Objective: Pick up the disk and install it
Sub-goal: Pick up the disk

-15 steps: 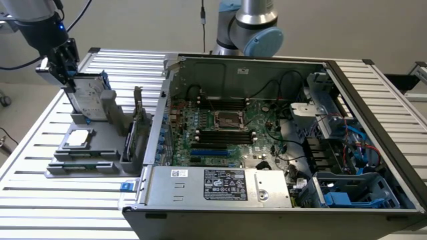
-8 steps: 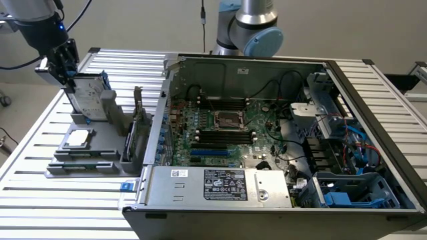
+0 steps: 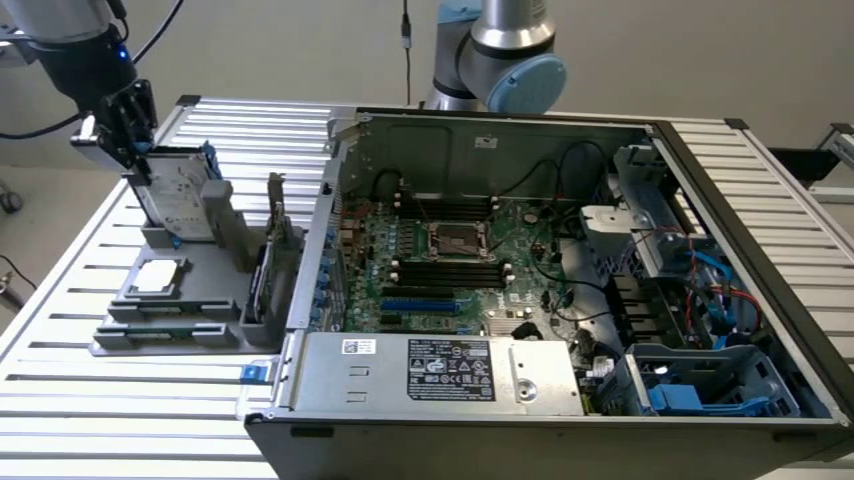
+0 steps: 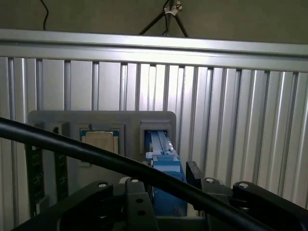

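The disk (image 3: pixel 180 195) is seen standing on edge in a slot at the far end of a grey holder (image 3: pixel 167 340), which lies on the slatted metal table (image 3: pixel 80 400) at the exterior view's left, just beside the open computer case (image 3: pixel 801 330). Its long axis is set roughly upright. Its broad labelled face is turned toward the near side and the exterior view's left, and its thin edge points up. In the wrist view the disk (image 4: pixel 166 163) is looked at along that upper edge, and the blue carrier is seen running down into the slot of the holder (image 4: pixel 101 118).

The gripper (image 3: pixel 138 150) is placed at the top of the disk, on its far, left corner, with the arm reaching down from above. In the wrist view the gripper (image 4: pixel 168 192) is found astride the blue upper edge. Whether the disk is already clamped or merely straddled cannot be told. The disk is still seated in the holder and has not been lifted.

A small square chip (image 3: pixel 158 275) is laid flat in a recess nearer on the holder, and is also shown in the wrist view (image 4: pixel 100 140), beside the disk's slot. A black cable (image 4: pixel 96 154) is drawn across the wrist view in front of the holder. Inside the case, a blue drive bay (image 3: pixel 694 385) is seen at the near right corner, well apart from the disk.
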`<action>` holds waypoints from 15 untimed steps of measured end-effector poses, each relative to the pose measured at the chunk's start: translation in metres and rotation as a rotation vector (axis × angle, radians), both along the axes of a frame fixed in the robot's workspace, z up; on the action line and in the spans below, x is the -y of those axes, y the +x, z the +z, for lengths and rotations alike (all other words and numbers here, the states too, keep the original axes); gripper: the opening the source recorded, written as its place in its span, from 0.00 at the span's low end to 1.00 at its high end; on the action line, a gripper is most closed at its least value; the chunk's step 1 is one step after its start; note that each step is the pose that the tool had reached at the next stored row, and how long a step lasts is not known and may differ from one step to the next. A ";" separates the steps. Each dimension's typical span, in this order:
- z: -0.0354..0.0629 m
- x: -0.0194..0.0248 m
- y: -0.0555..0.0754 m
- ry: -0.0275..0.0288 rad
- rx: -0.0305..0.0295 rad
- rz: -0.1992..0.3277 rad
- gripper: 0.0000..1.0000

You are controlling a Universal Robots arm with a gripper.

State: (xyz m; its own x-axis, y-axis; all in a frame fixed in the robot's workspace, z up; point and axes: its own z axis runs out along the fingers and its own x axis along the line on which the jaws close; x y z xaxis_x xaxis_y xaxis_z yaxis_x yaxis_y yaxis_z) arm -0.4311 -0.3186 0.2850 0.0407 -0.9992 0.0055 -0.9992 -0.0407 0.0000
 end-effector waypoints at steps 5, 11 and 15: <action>0.0000 0.0000 0.000 -0.0023 0.0000 -0.001 0.39; 0.0001 0.0000 0.000 -0.0035 0.0000 -0.004 0.33; 0.0000 0.0000 0.000 -0.0041 0.0000 -0.005 0.33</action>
